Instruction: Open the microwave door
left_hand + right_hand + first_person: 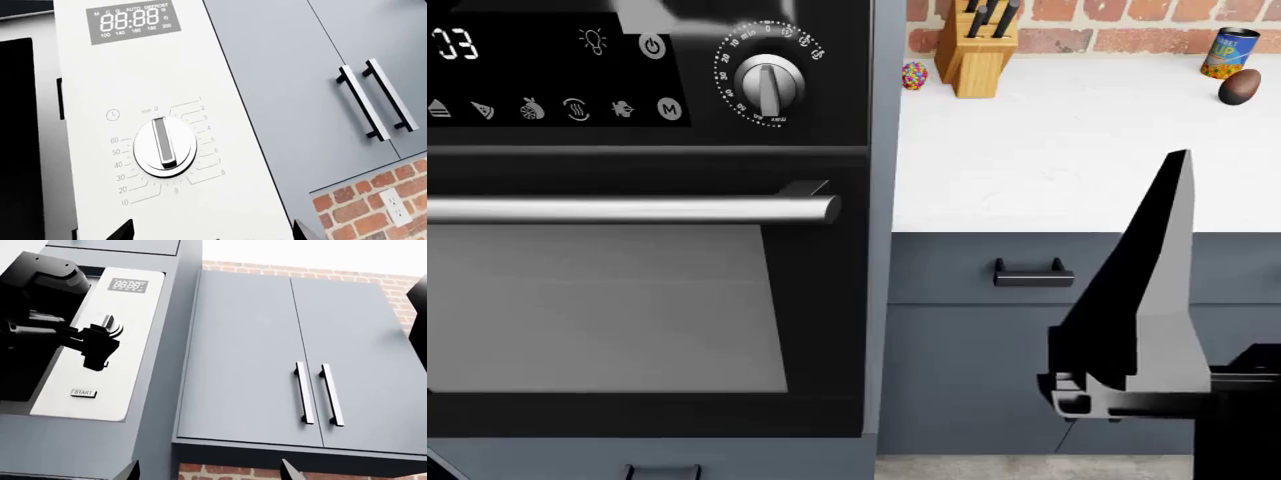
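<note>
Hovering close before the microwave [93,340], built in high beside the grey wall cabinets [293,360], the left end effector [100,347] is facing the white control panel [153,125] and its timer knob [164,148], with its jaws apparently spread, though the view is poor. The reach step is in hand: the door [17,140] is looking open, with the dark cavity showing beside the panel, so the next move is not calling for finding its edge or release. The right end effector [1134,300] is idling low by the worktop [1054,150]; I cannot tell its state.
</note>
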Tool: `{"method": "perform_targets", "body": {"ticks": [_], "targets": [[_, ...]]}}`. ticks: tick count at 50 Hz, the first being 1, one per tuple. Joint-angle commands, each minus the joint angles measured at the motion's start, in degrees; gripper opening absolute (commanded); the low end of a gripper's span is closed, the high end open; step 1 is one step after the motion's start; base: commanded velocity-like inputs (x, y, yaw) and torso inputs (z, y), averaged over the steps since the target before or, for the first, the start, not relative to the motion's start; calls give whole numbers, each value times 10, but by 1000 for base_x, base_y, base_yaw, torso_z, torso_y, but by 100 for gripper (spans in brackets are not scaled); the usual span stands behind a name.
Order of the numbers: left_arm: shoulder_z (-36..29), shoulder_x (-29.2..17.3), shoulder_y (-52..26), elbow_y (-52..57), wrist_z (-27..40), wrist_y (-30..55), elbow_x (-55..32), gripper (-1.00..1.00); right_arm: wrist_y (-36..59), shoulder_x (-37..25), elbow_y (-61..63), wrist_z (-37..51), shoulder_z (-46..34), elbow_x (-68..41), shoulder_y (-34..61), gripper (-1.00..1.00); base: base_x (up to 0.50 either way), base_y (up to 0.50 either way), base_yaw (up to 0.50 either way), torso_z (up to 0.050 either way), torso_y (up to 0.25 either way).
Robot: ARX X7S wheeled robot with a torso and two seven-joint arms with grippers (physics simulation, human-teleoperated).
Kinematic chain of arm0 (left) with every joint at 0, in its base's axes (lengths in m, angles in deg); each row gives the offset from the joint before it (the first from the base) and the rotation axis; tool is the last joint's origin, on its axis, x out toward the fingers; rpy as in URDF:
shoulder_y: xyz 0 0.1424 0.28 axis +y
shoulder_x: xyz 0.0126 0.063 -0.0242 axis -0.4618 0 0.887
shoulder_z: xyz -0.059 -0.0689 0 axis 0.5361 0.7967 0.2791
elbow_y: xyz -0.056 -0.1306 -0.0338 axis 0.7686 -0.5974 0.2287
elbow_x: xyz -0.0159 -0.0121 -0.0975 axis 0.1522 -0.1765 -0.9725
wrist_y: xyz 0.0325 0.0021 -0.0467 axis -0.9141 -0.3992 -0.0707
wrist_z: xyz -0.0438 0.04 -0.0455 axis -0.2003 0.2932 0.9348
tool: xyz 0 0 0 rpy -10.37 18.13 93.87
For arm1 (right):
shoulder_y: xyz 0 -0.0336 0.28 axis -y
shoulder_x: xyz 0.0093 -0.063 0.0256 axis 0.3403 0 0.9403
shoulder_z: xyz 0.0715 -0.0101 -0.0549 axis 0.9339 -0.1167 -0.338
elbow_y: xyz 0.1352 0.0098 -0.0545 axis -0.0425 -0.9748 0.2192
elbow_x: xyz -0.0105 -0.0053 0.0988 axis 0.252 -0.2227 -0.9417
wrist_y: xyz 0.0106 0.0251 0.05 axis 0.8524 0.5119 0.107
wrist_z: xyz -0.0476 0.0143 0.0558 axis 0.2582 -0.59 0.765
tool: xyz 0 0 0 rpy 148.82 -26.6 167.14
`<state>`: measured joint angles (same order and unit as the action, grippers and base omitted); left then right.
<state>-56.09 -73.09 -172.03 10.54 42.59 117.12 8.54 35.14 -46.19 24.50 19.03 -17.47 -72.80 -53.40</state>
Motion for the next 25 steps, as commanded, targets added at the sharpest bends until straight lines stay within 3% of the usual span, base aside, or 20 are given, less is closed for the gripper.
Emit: {"method": "perform_targets", "body": {"ticks": [1,19,25], "targets": [[3,-14,3,-28,-5,-12,16,100,-13,-79,0,96,-89,-19,60,100,0,0,0,0,0],[27,-81,23,27,19,4,-5,100,-22,-118,0,156,-206,-38,175,100,0,0,0,0,0],[47,-115,35,94,47,25,-39,100,-32,-123,-5,162,-218,-31,177,100,0,0,0,0,0]]}}
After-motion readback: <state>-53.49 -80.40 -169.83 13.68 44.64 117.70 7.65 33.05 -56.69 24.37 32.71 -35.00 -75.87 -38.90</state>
